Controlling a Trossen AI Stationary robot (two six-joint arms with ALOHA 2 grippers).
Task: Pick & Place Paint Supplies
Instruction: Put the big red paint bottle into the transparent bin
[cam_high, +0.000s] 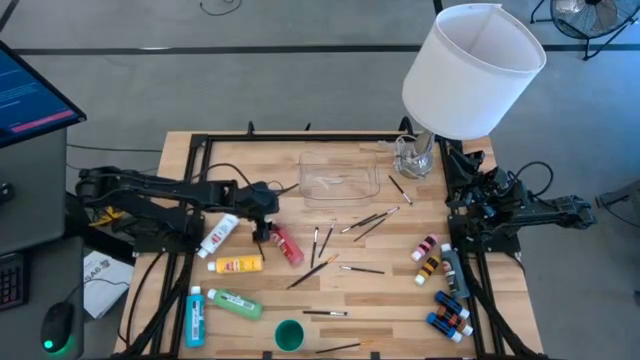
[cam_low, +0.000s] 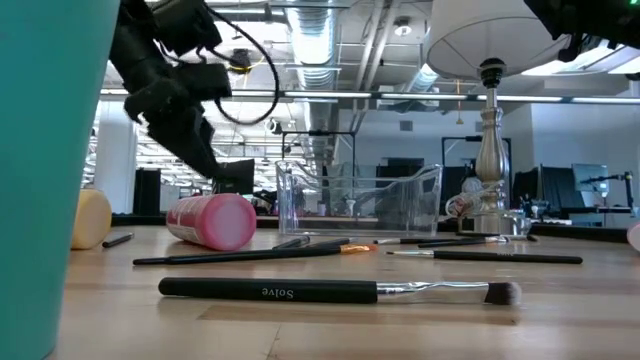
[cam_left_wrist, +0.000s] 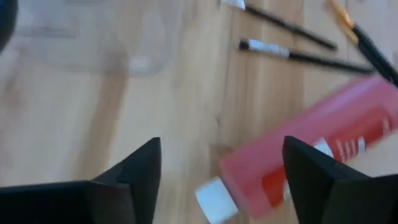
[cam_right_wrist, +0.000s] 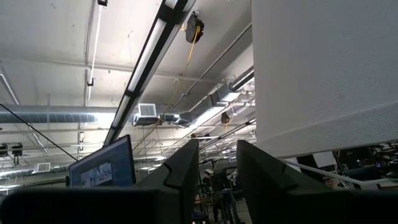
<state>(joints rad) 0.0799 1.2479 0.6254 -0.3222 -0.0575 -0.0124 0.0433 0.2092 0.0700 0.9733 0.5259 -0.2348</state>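
Observation:
A red paint bottle (cam_high: 287, 245) with a white cap (cam_left_wrist: 214, 199) lies on its side on the wooden table, left of the middle. My left gripper (cam_high: 262, 226) hangs open over its cap end, slanting down. In the left wrist view one finger (cam_left_wrist: 140, 177) stands off to the side of the cap and the other (cam_left_wrist: 308, 177) over the bottle's body (cam_left_wrist: 323, 146); I see no touch. Thin dark-handled brushes (cam_high: 370, 222) lie scattered at the middle. My right gripper (cam_right_wrist: 214, 168) waits at the table's right edge, pointing up toward the ceiling, with a narrow gap and nothing in it.
A pink-and-white bottle (cam_high: 220, 235), a yellow one (cam_high: 238, 265), a green one (cam_high: 235, 303) and a blue one (cam_high: 194, 315) lie near left. Tiny bottles (cam_high: 445, 295) lie at the right. A clear tray (cam_high: 340, 178) sits far centre, beside a lamp (cam_high: 470, 70). A green cup (cam_high: 289, 335) stands near.

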